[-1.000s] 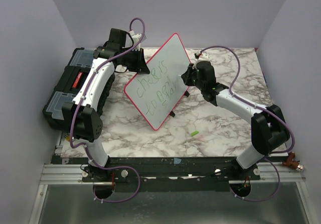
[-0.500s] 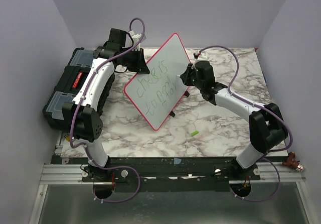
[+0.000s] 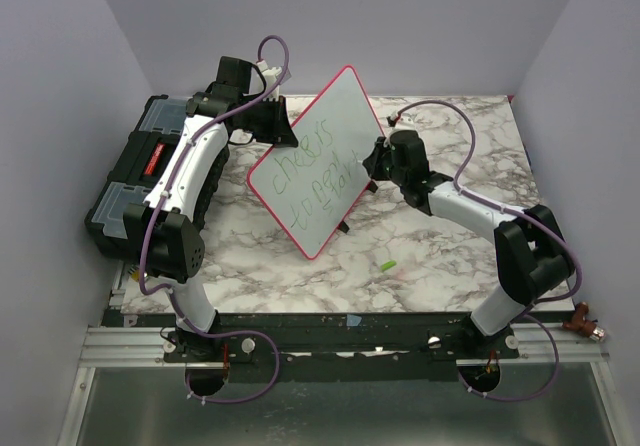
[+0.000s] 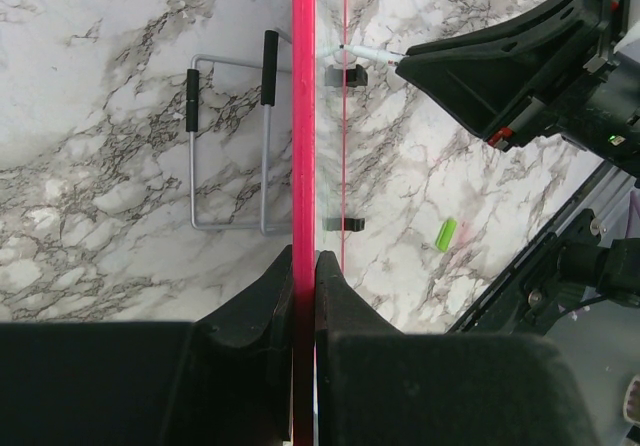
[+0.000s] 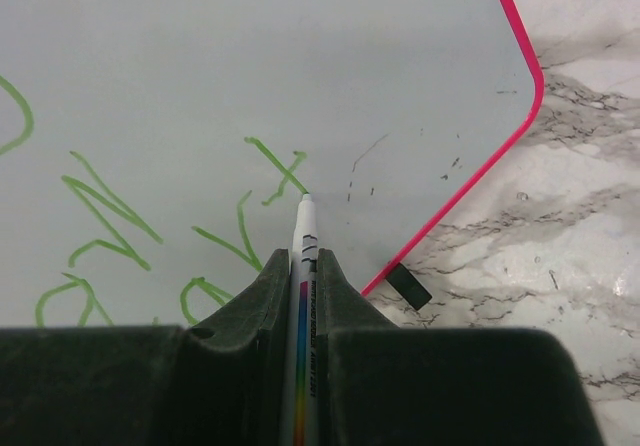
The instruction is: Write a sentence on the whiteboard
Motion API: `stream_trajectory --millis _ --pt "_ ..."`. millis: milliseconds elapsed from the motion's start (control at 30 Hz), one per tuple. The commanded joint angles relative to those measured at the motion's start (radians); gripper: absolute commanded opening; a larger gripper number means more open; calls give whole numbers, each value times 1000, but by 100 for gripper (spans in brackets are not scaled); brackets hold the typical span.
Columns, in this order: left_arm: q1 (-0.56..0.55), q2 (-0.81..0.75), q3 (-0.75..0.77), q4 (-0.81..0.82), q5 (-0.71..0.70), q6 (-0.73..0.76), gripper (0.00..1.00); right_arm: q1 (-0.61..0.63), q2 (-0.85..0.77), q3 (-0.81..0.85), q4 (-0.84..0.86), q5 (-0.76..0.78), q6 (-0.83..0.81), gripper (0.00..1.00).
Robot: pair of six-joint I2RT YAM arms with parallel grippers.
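The whiteboard (image 3: 340,116) stands tilted at the centre of the top view. The left gripper (image 4: 304,264) is clamped on its pink rim; the right gripper (image 5: 303,261) pinches a marker (image 5: 305,221), tip touching the green sentence (image 3: 312,174).

The left arm rises tall and bends rightward at the elbow, its claw (image 4: 303,263) pinched tight on the whiteboard (image 3: 335,116) rim. The right arm stretches low and leftward, its claw (image 5: 302,258) clamped around a marker (image 5: 305,224).
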Motion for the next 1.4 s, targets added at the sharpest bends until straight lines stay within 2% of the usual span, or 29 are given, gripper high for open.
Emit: stream_trajectory --millis 0,467,1200,1367 --pt "-7 -1 5 2 -60 87 0 6 5 -43 15 -37 18 1" --pt "-7 0 4 1 -62 88 0 6 21 -58 18 9 11 1" --pt "-6 -2 -5 1 -68 88 0 -12 96 86 1 66 -25 1" --pt "-6 5 -2 2 -83 82 0 -16 54 122 -22 92 -49 1"
